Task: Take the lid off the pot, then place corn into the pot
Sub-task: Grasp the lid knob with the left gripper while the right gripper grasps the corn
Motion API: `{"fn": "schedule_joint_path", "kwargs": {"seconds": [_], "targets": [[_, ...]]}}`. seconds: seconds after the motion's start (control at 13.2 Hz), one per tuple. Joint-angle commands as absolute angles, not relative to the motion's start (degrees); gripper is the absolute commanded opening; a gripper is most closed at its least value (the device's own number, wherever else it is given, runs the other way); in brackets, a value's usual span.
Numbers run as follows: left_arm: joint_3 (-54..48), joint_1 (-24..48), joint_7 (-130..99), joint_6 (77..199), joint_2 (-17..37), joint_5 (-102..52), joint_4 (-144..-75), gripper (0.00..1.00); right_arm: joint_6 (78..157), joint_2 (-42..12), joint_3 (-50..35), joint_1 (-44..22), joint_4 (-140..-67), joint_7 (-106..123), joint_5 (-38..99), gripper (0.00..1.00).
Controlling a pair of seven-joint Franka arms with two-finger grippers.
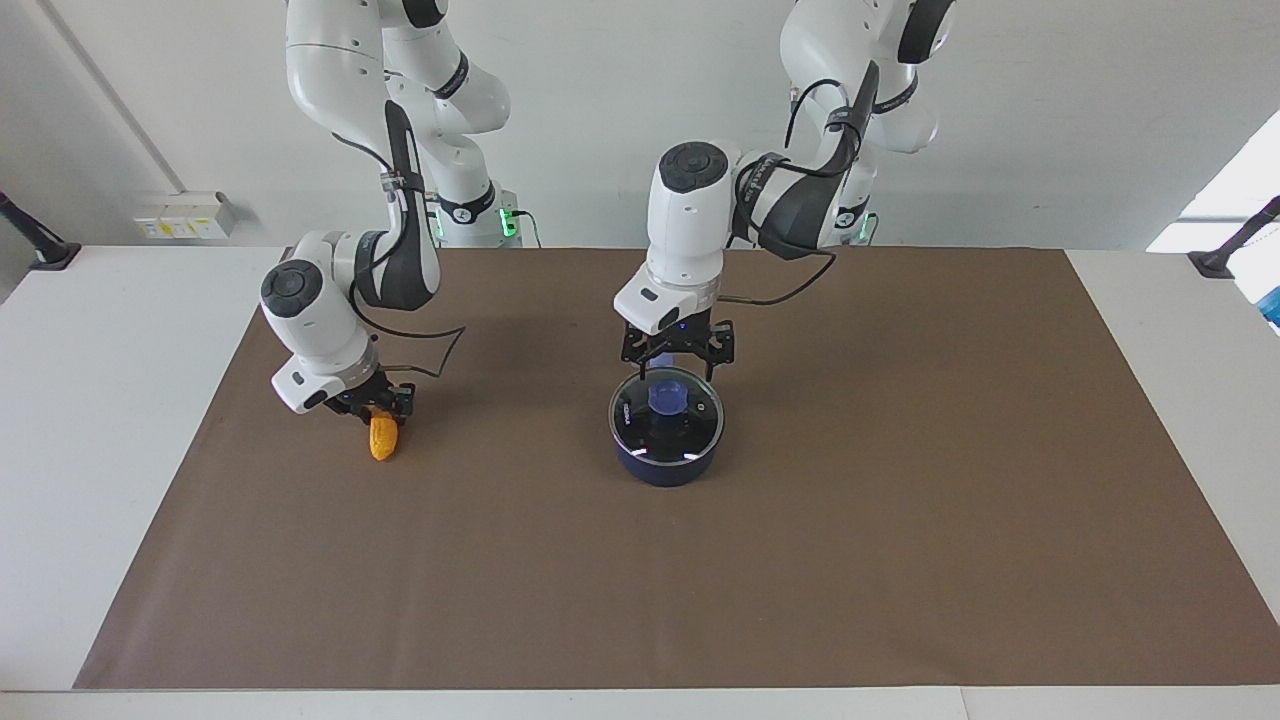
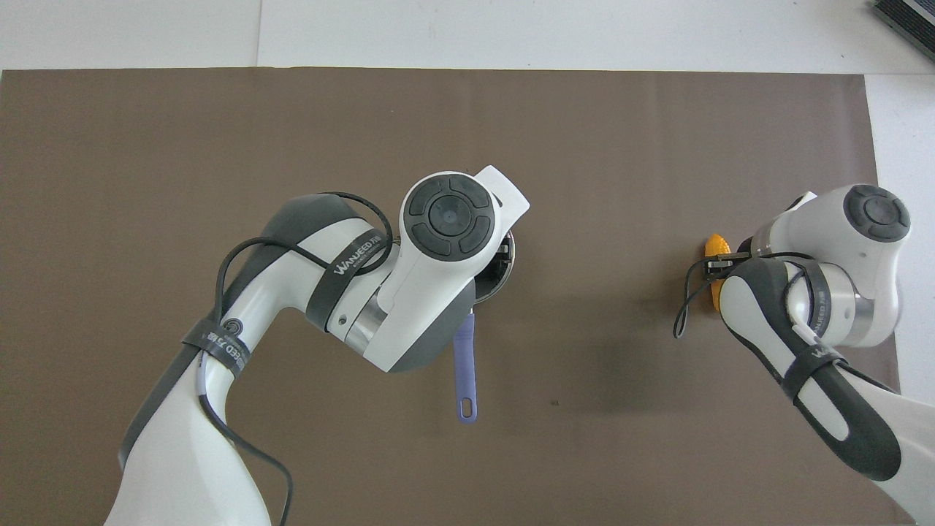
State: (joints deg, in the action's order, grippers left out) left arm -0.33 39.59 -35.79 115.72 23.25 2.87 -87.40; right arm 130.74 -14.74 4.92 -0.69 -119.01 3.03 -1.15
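Lid sitting on the pot at the middle of the facing view, with both grippers down at their objects.

The glass lid is resting level on the navy pot, its blue knob showing just below the left gripper, which is hanging directly over it with its fingers spread apart on either side above the knob, gripping nothing. In the overhead view the left arm is covering most of the pot, and only the pot's light blue handle is sticking out toward the bottom of the frame. The corn is lying on the brown mat at the centre-left of the facing view, and the right gripper is around its middle; whether those fingers are closed on the cob cannot be told.
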Motion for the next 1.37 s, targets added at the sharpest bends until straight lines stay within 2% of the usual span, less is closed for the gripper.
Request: {"fn": "schedule_joint_path", "kwargs": {"seconds": [0.0, 0.15, 0.46, 0.53, 0.76, 0.84, 0.91, 0.99, 1.14, 1.29], "targets": [[0.70, 41.04, -37.00, 117.86, 26.18, 4.13, -85.70, 1.00, 130.78, -15.73, 4.66, -0.62, -113.92, 3.96, -1.58, 0.00], [0.70, 41.13, -36.91, 117.95, 26.28, 4.92, -85.52, 1.00, 126.42, -13.90, 4.75, -0.62, -110.24, 3.61, -0.71, 0.00], [0.70, 40.87, -36.91, 120.06, 26.10, 5.18, -85.78, 1.00, 112.09, -9.59, 4.13, -0.70, -103.37, -6.05, -0.70, 0.00], [0.70, 40.70, -36.91, 120.06, 26.10, 5.19, -85.78, 0.90, 110.15, -8.19, 4.04, -0.70, -102.84, -6.76, -0.62, 0.00], [0.62, 40.61, -36.83, 119.62, 26.10, 5.97, -86.22, 0.79, 107.06, -4.40, 4.04, -0.88, -102.83, -7.38, -0.62, 0.00], [0.62, 40.61, -36.83, 119.62, 26.10, 6.24, -86.48, 0.78, 106.35, -3.96, 4.04, -0.88, -102.83, -7.30, -0.62, 0.00], [0.70, 40.61, -36.83, 119.62, 26.10, 6.24, -86.48, 0.68, 106.17, -3.96, 4.04, -0.88, -102.92, -7.38, -0.62, 0.00], [0.62, 40.52, -36.74, 119.53, 26.10, 6.24, -86.57, 0.62, 106.17, -3.61, 4.04, -0.88, -103.09, -7.38, -0.62, 0.00], [0.62, 40.52, -36.74, 119.44, 26.02, 6.24, -86.92, 0.57, 106.00, -3.60, 3.96, -0.88, -103.10, -7.38, -0.62, 0.00], [0.70, 40.52, -36.65, 119.44, 26.02, 6.24, -86.75, 0.41, 105.73, -3.43, 3.96, -0.88, -103.27, -7.73, -0.62, 0.00]]}}
